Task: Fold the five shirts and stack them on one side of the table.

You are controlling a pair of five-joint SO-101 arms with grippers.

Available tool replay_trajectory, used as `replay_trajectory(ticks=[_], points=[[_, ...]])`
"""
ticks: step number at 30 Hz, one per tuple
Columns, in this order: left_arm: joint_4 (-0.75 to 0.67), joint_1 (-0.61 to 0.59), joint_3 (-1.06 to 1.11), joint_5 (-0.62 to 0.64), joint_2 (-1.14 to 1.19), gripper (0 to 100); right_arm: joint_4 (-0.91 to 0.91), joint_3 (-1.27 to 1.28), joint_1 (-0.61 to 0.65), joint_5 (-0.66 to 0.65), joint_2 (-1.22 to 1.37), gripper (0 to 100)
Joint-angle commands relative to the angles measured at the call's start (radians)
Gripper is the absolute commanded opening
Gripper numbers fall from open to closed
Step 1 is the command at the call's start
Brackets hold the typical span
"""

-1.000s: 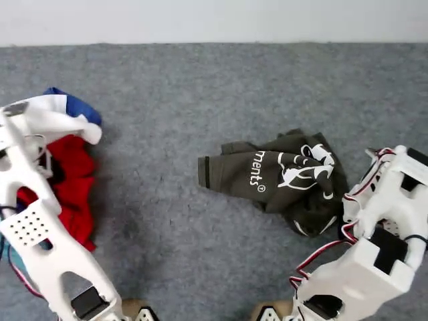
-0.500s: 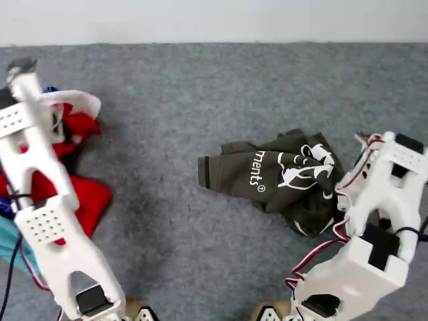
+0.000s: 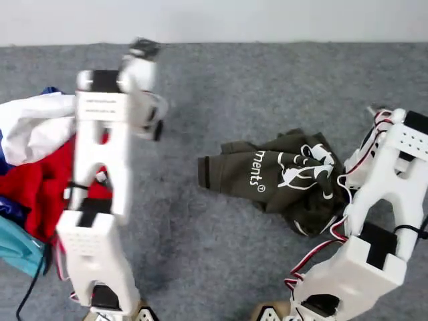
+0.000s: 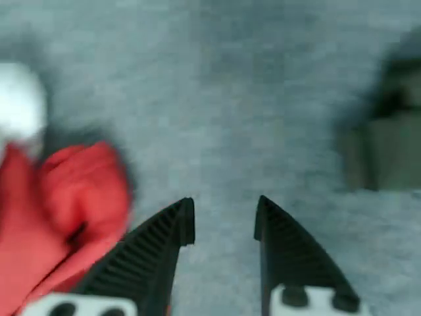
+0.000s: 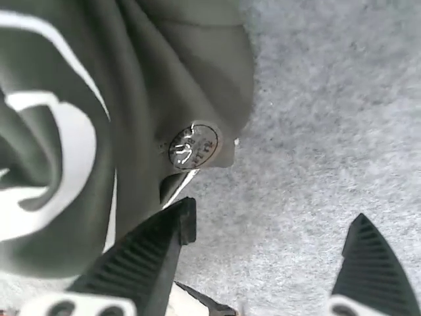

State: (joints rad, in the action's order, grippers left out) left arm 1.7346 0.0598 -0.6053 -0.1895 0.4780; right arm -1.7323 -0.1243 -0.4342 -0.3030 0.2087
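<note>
A crumpled dark olive shirt (image 3: 277, 175) with white print lies right of the table's middle. At the left edge sits a pile of shirts: white (image 3: 37, 124), red (image 3: 47, 184), blue (image 3: 13, 210) and teal (image 3: 17, 244). My left arm (image 3: 100, 167) stands raised between the pile and the olive shirt. In its wrist view my left gripper (image 4: 225, 204) is open and empty above grey table, with the red shirt (image 4: 62, 204) to one side. My right gripper (image 5: 273, 220) is wide open, one finger (image 5: 154, 253) at the edge of the olive shirt (image 5: 92, 99), holding nothing.
The grey felt table (image 3: 234, 87) is bare along the back and between the pile and the olive shirt. A pale wall (image 3: 214, 20) runs behind the far edge. Both arm bases stand at the near edge.
My left arm has lifted off the pile and swung right toward the table's middle, uncovering the white and red shirts. My right arm has shifted slightly toward the far side beside the olive shirt.
</note>
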Motion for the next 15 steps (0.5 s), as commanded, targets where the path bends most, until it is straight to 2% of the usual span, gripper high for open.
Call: replay_trajectory(ticks=[1, 4, 8, 12, 15], points=[[-0.021, 0.13, -0.004, 0.014, -0.068, 17, -0.021, -0.034, 0.012, 0.031, -0.013, 35.8], [-0.16, 0.181, 0.001, 0.015, -0.061, 17, -0.022, -0.032, 0.012, 0.029, -0.01, 35.8], [-0.279, 0.23, -0.008, 0.117, 0.028, 17, -0.025, -0.032, 0.007, 0.029, -0.013, 35.8], [-0.287, 0.27, -0.031, 0.14, 0.155, 20, -0.036, -0.021, 0.007, 0.029, -0.01, 35.8], [-0.249, 0.296, -0.134, 0.14, 0.241, 21, -0.028, 0.002, 0.007, 0.029, -0.008, 35.8]])
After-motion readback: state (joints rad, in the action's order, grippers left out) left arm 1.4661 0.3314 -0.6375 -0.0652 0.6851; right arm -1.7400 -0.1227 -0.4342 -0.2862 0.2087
